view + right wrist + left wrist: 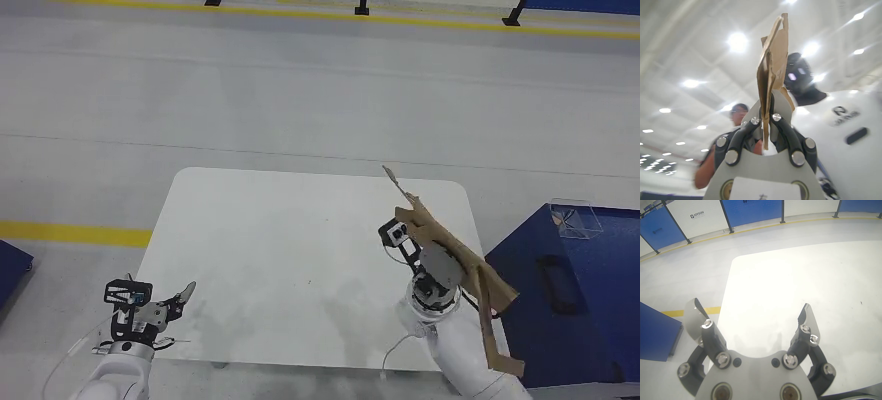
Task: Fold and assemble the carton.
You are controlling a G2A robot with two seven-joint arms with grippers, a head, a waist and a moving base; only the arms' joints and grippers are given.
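While the flattened carton (778,47) stood clenched in the right claw (766,108) above the worktop's (300,260) near right side, its long axis ran slantwise across that corner. The left claw (751,304), released and empty, sat well apart at the near left corner.

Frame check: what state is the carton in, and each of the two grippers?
carton: collapsed nearly flat, not assembled, held in the air off the table.
right gripper: shut on the carton's edge.
left gripper: open, holding nothing, over the table's edge.
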